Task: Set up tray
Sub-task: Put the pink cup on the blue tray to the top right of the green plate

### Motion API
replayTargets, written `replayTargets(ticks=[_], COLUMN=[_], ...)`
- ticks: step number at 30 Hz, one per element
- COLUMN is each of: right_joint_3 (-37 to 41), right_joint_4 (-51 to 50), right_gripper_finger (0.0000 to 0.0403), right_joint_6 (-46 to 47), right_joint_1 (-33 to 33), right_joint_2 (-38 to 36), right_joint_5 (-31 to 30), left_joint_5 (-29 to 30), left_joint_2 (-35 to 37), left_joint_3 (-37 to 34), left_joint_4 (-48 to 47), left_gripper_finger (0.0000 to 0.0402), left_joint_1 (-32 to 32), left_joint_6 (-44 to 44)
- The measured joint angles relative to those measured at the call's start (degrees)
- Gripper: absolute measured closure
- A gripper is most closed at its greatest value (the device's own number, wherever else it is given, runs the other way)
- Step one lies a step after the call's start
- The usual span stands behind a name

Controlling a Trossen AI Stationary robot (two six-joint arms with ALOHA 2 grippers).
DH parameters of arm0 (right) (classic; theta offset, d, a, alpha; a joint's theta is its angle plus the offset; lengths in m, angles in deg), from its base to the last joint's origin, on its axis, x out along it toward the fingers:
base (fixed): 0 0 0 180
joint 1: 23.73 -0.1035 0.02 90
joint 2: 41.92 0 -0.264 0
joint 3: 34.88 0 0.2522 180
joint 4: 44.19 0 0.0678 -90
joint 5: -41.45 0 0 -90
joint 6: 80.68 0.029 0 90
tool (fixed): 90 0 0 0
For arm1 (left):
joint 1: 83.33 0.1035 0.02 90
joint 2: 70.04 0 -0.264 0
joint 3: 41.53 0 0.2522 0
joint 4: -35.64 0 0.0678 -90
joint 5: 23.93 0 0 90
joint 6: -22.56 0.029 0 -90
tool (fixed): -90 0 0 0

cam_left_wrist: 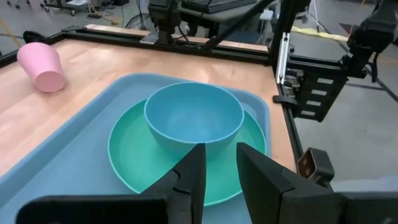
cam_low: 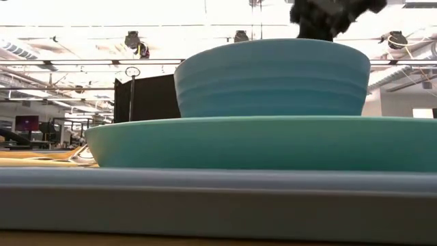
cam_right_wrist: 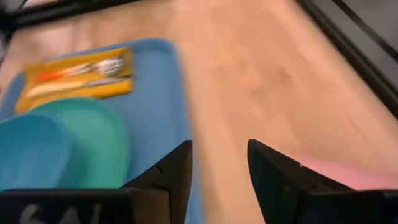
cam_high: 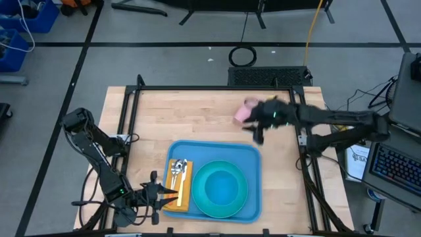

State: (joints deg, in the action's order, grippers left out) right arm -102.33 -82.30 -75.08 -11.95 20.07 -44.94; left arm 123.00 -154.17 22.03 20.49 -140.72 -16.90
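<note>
Wooden tabletop point(cam_high: 197, 115) at upper centre holds a toppled pink cup point(cam_high: 243, 112) beside the right gripper point(cam_high: 258, 135), whose parted, empty fingers should straddle it squarely before carrying it to the tray point(cam_high: 253, 171).

We get bright, even overhead light with soft shadows. Ceiling lamps blow out the low view's background. The right wrist view is heavily motion-blurred, and the right arm point(cam_high: 316, 118) smears overhead too.

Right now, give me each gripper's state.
Left gripper: open, empty, beside the tray.
Right gripper: open, empty, by the pink cup.
</note>
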Motion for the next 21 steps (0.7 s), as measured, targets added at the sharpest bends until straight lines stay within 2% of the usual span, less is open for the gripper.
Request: replayTargets(ticks=[3,6,9,14,21], right_joint_3=[2.2,3.2,3.2,3.3,3.3], right_joint_4=[-0.1,0.1,0.6,4.2,4.5], right_gripper_finger=[0.0250,0.0242,0.0232,0.0212,0.0202], right_joint_6=[-0.6,-1.5,-3.4,-5.8,-9.1], right_joint_1=[12.5,23.6,32.0,41.9,49.8], right_joint_2=[-1.3,0.4,4.5,11.8,20.9], right_joint_5=[9.1,18.9,23.8,31.0,35.5], left_joint_5=[0.0,0.0,0.1,0.1,-1.9], left_joint_2=[0.0,0.0,0.0,0.0,0.0], left_joint_3=[0.0,0.0,0.0,0.0,0.0], left_joint_4=[0.0,0.1,0.2,0.1,0.0], left_gripper_finger=[0.0309,0.0309,0.0309,0.0309,0.0309], left_joint_1=[0.0,0.0,0.2,1.2,2.9], left_joint_6=[0.1,0.2,0.4,0.4,2.5])
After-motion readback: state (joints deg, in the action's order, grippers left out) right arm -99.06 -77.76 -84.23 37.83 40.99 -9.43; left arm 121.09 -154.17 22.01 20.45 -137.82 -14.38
